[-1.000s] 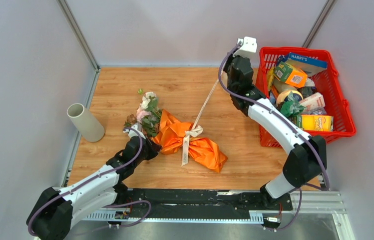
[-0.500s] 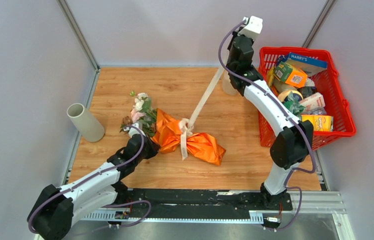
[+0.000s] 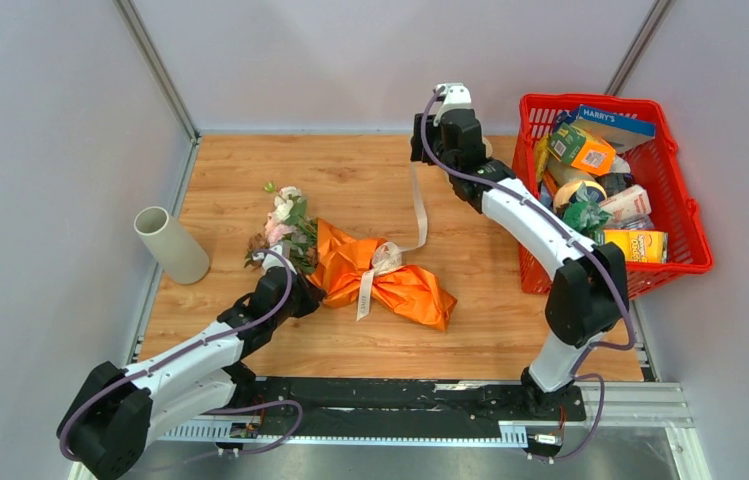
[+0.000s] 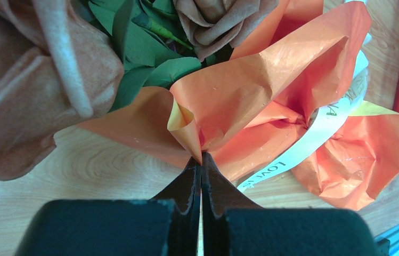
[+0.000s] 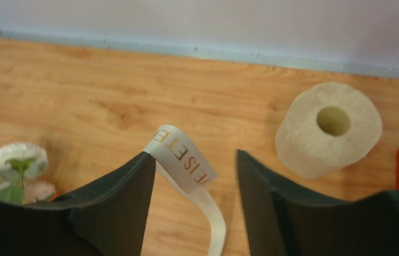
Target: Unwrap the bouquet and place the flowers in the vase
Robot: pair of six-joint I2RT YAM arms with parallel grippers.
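Plainly the left hand (image 4: 201,160) is clenched on a fold of the orange paper (image 4: 261,90). That pins the bouquet (image 3: 370,270), which lies on its side in the middle of the desk (image 3: 370,180). The right hand (image 5: 194,154) is released, jaws apart. The ribbon (image 5: 184,160) end rests against one finger, unpinched, and its slack tail runs down to the bouquet's waist. Whether the knot is undone I cannot tell.

I judge the paper light, crisp and slippery, likely to tear if tugged, so a loose edge is the place to take it. The ribbon is limp and thin, best gripped flat near its end. The flowers (image 3: 285,220) look soft and light on thin stems, so hold the stems bunched, never the heads. The vase (image 3: 172,245) sits well apart at the desk's left edge, narrow and probably easy to tip.
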